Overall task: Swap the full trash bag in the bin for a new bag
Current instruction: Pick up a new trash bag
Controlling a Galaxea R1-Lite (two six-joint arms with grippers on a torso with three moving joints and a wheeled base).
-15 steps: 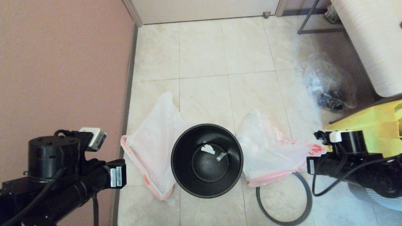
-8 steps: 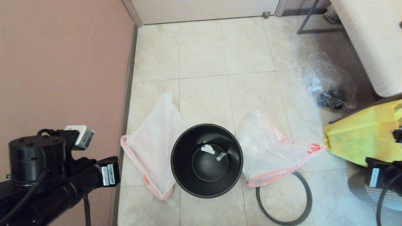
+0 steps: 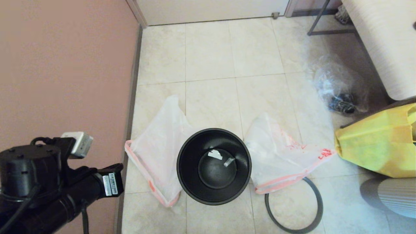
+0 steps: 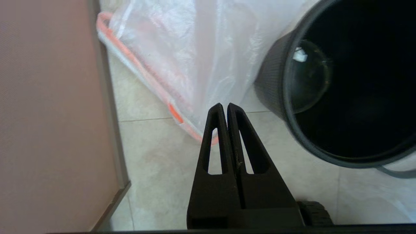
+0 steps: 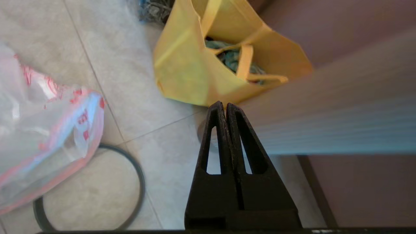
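The black round bin [image 3: 186, 175] stands unlined on the tiled floor, with a few paper scraps at its bottom. Its dark-grey hoop [image 3: 266, 204] lies flat on the floor to the bin's right, also seen in the right wrist view [image 5: 140, 182]. Two limp white bags with pink drawstrings lie beside the bin, one on its left [image 3: 159, 152] and one on its right [image 3: 279, 156]. My left gripper [image 4: 225, 105] is shut and empty, hovering over the left bag's [image 4: 195, 55] near edge beside the bin's wall [image 4: 271, 84]. My right gripper [image 5: 224, 104] is shut and empty, near the yellow bag.
A yellow tote bag [image 3: 377, 146] stands at the right. A clear bag holding dark rubbish [image 3: 339, 87] lies at the back right, under white furniture [image 3: 383, 42]. A pink wall [image 3: 65, 65] runs close along the left. My left arm [image 3: 48, 182] is low at the left.
My right arm has pulled back to the lower right and left the head view. My left arm has drawn back a little towards the lower left. Bin, bags and hoop have not moved.
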